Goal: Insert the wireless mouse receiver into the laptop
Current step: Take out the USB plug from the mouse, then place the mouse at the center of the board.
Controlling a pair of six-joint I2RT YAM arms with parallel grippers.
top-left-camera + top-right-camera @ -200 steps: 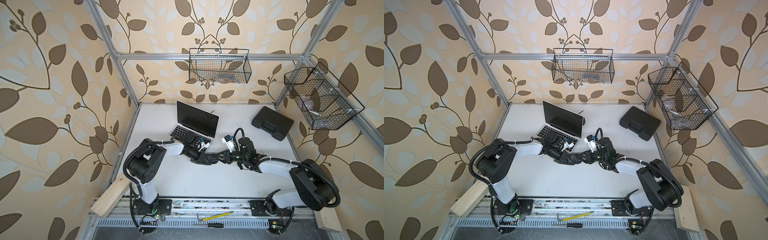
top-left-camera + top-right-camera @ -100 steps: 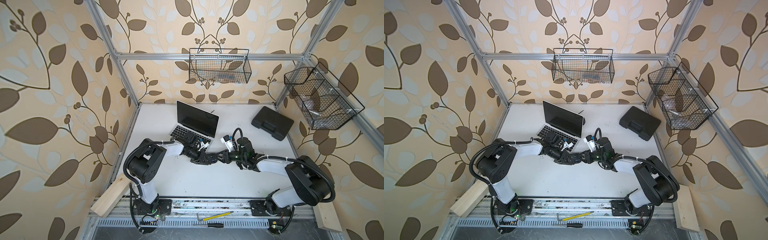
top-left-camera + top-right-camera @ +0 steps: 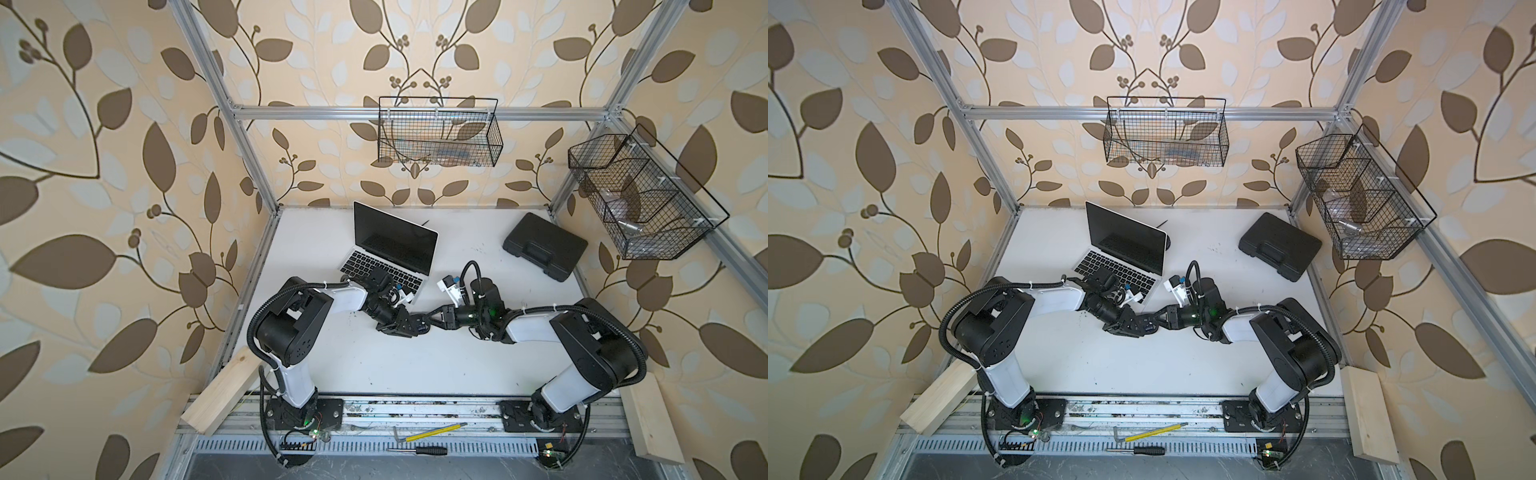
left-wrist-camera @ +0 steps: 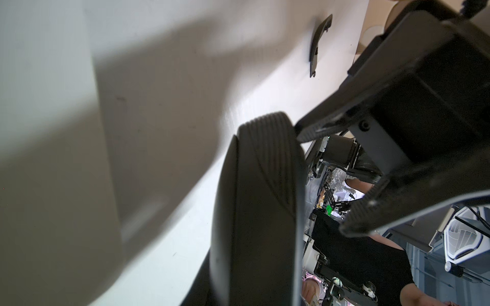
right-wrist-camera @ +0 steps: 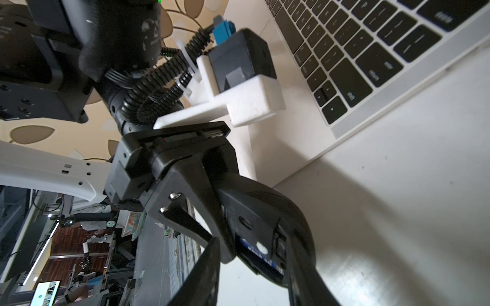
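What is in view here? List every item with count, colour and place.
table: 1, white, centre
laptop: 1, silver, open, table's far left
case: 1, black, table's far right
mouse: 1, black, underside open, held
cover piece: 1, black, lying on table
wire baskets: 2, black, hung above table
wood blocks: 2, pale, near corners
screwdriver: 1, black, front edge
left gripper: 1, black, jaws shut on mouse
right gripper: 1, black, jaws open at mouse
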